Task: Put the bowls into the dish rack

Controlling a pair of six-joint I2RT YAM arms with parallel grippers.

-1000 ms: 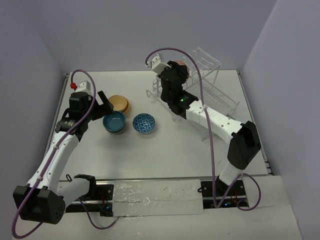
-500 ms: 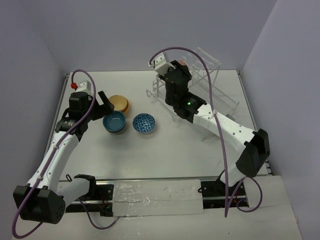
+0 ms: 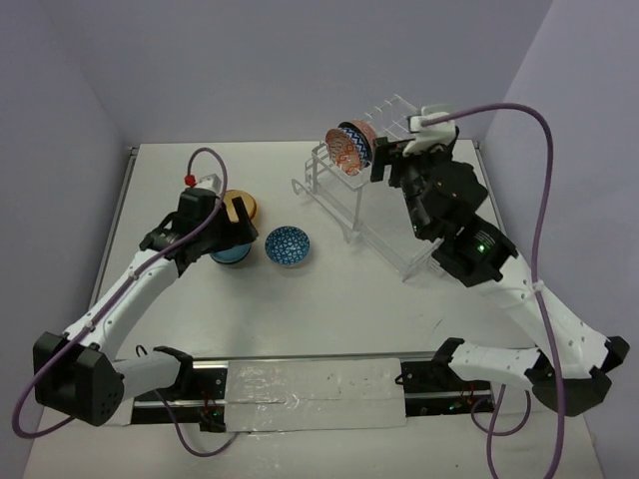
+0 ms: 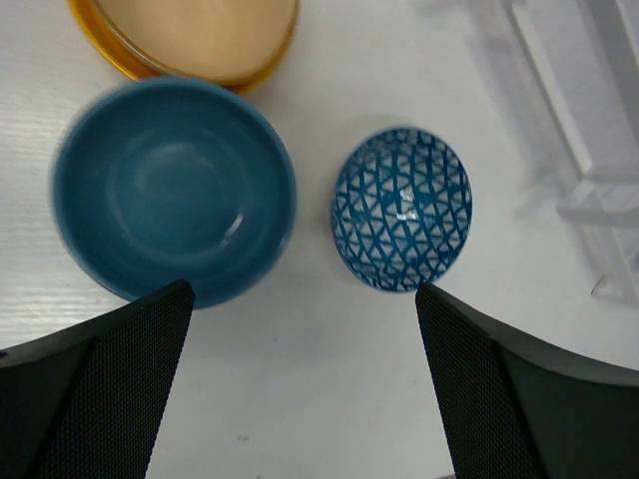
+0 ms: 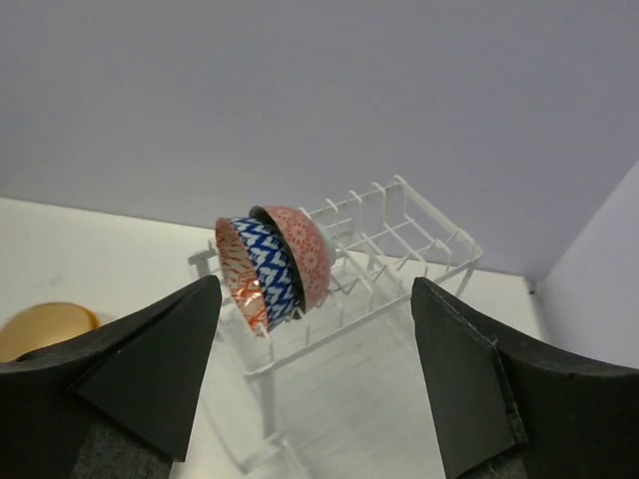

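Observation:
Two bowls stand on edge in the top of the white wire dish rack (image 3: 321,180): a blue-zigzag bowl (image 5: 262,269) with an orange inside, and a reddish-pink bowl (image 5: 308,249) right behind it. My right gripper (image 5: 315,289) is open and empty, a little back from them on the rack's right (image 3: 384,160). On the table lie a plain blue bowl (image 4: 175,190), an orange-yellow bowl (image 4: 190,35) and a blue lattice-patterned bowl (image 4: 401,222). My left gripper (image 4: 303,294) hangs open above the table, its fingers near the blue and patterned bowls, touching neither.
The rack (image 5: 399,239) has a clear tray below and takes up the back right of the table. In the top view the left arm covers much of the blue bowl (image 3: 230,251). The patterned bowl (image 3: 288,245) sits between that bowl and the rack.
My right gripper has opened, let go of the zigzag bowl on the rack and drawn back to the right. My left gripper has moved right, over the blue bowl.

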